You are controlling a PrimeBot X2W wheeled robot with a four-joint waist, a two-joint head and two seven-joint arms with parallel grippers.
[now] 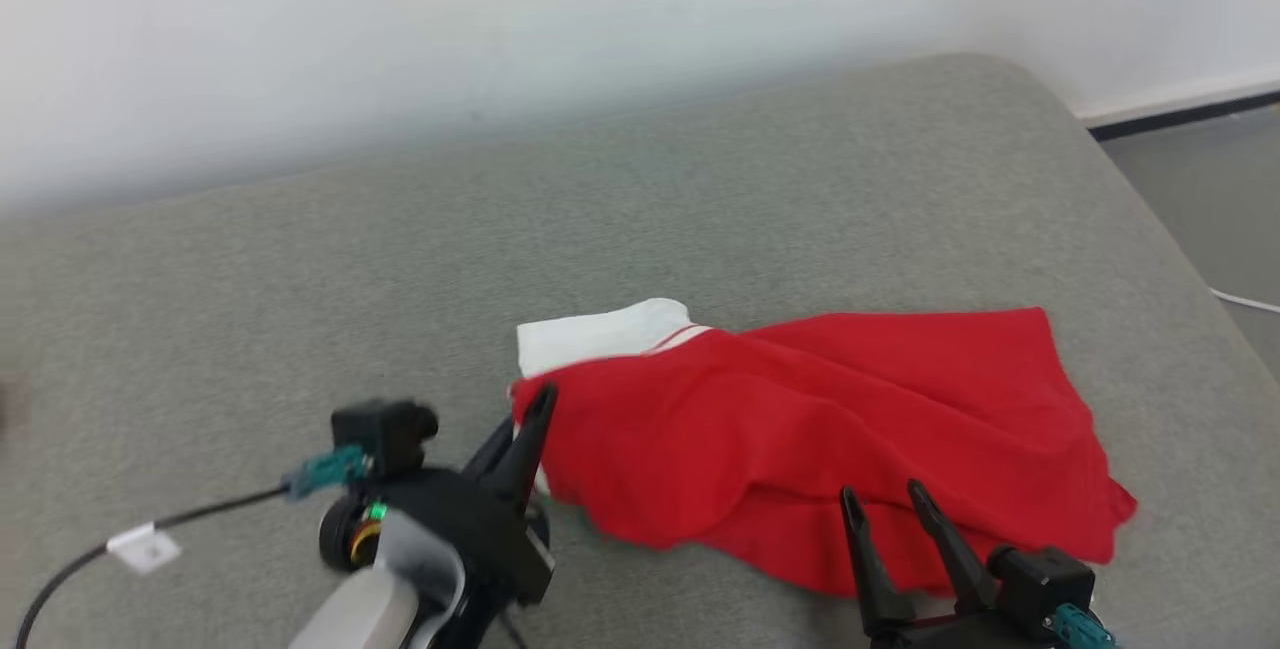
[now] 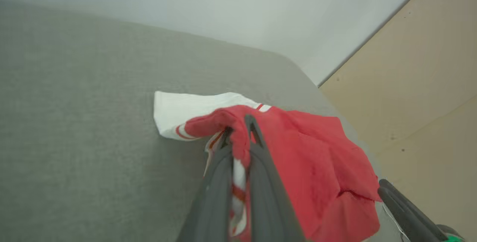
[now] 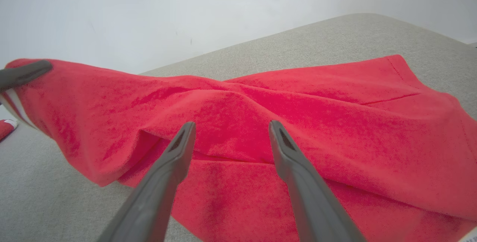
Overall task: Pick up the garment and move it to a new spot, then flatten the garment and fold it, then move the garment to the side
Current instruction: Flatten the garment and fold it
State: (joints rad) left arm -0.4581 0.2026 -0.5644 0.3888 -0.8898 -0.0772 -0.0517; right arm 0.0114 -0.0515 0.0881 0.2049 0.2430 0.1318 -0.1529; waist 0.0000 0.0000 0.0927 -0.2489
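A red garment (image 1: 820, 429) with a white striped part (image 1: 600, 334) lies crumpled on the grey cushion. My left gripper (image 1: 535, 409) is shut on the garment's left edge and holds that edge lifted a little; its wrist view shows red and white cloth (image 2: 240, 148) pinched between the two dark fingers. My right gripper (image 1: 882, 497) stands open over the garment's near edge, fingers apart with nothing between them. From the right wrist the red garment (image 3: 283, 100) spreads in loose folds beyond the open right gripper (image 3: 231, 124).
The grey cushion (image 1: 400, 259) runs back to a white wall and rounds off at the right, where grey floor (image 1: 1215, 179) begins. A black cable with a white tag (image 1: 145, 547) trails from my left wrist across the cushion.
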